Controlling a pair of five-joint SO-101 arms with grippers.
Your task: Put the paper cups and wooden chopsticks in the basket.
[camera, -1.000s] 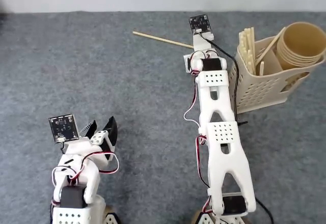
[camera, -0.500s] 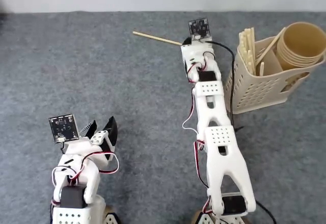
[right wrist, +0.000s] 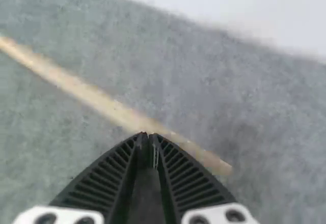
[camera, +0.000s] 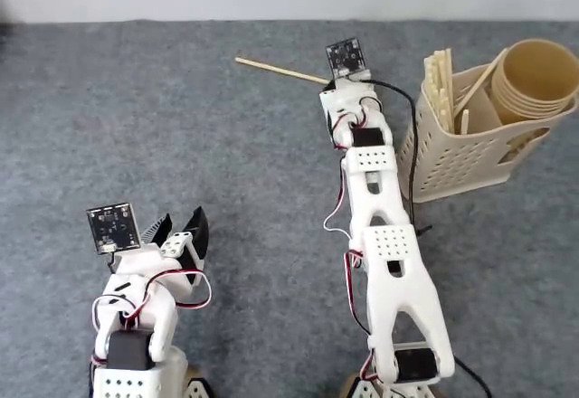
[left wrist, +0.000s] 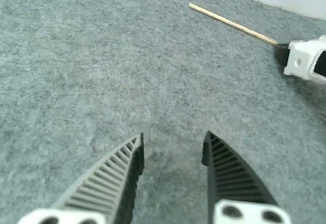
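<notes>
A single wooden chopstick (camera: 280, 70) lies on the grey carpet at the back, left of the basket (camera: 470, 145). My right gripper (camera: 328, 82) is at the chopstick's right end. In the right wrist view its fingers (right wrist: 148, 135) are shut tip to tip over the chopstick (right wrist: 76, 89), which runs across beneath them; nothing sits between them. Stacked paper cups (camera: 538, 77) and several chopsticks (camera: 441, 86) stand in the basket. My left gripper (camera: 181, 226) rests open near the front left, and the left wrist view has it (left wrist: 173, 138) open over bare carpet.
The white wall edge runs along the back of the carpet. The basket stands right beside the right arm's forearm (camera: 375, 172). In the left wrist view the chopstick (left wrist: 232, 24) and the right gripper's white body (left wrist: 305, 58) are far off.
The right arm has swung slightly left, bringing its gripper over the lying chopstick's right end. The chopstick and the left arm have not moved.
</notes>
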